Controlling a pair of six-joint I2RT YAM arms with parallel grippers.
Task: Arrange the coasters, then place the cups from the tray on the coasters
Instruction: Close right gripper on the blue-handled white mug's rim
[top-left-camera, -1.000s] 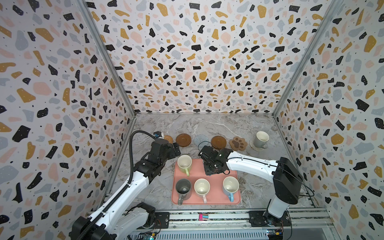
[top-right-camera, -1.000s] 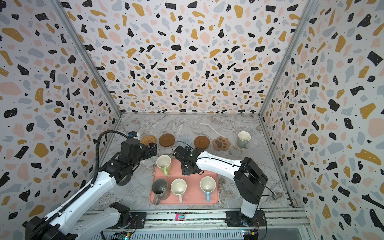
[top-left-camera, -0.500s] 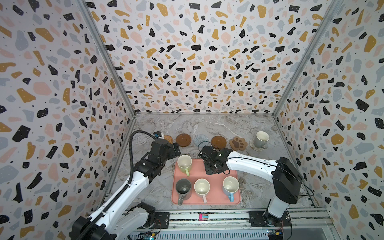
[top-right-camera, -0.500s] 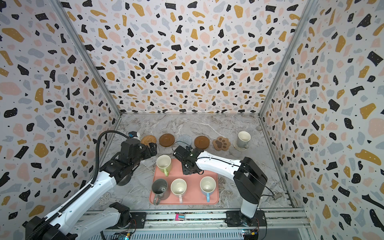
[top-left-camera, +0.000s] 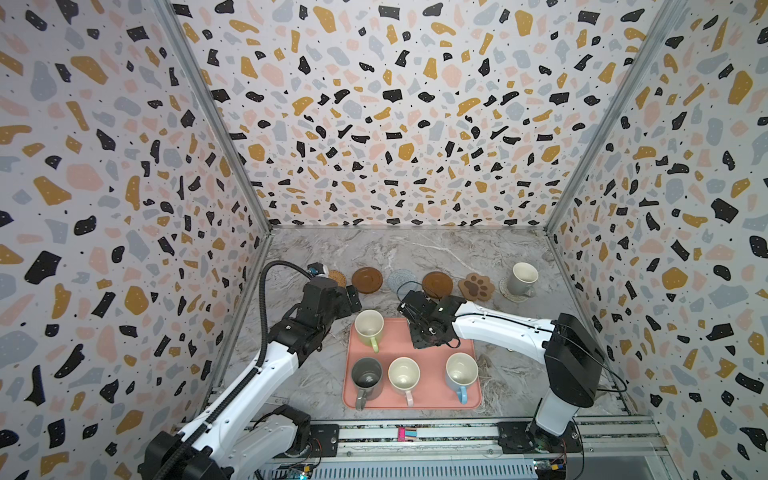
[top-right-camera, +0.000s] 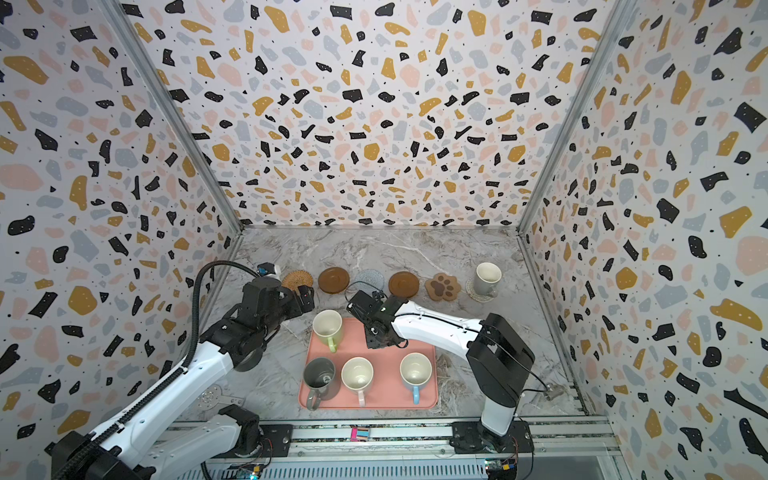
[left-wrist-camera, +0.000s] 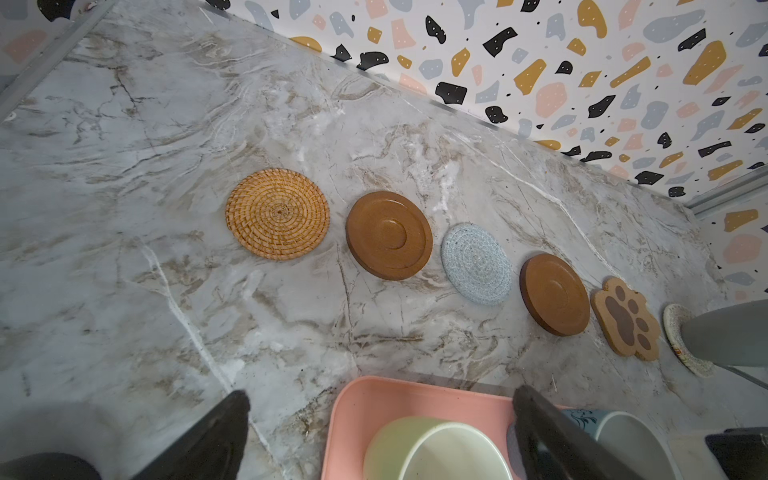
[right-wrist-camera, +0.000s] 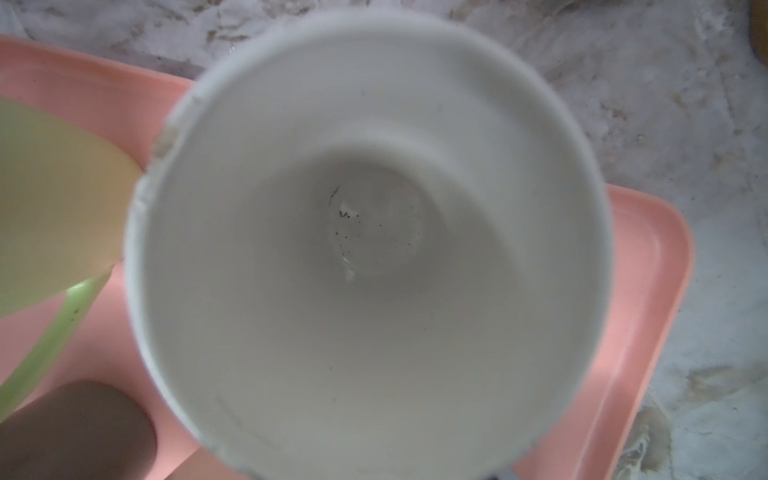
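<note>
We hold the right gripper (top-left-camera: 428, 332) over the blue cup (right-wrist-camera: 365, 249) on the tray (top-left-camera: 395, 345) by the surface's near edge (its grip is hidden, so we cannot tell), with the left gripper (left-wrist-camera: 382, 415) spread wide, and a skewed pinch could knock the green cup (top-left-camera: 368, 328) just beside it.

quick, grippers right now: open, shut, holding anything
left gripper: open, holding nothing
right gripper: cannot tell, jaws hidden, right above a mug on the tray

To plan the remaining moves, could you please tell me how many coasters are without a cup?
5, in one row: tan woven round, brown disc, blue-grey woven round, second brown disc, paw-shaped one. The cream one holds the grey mug. None hidden.
</note>
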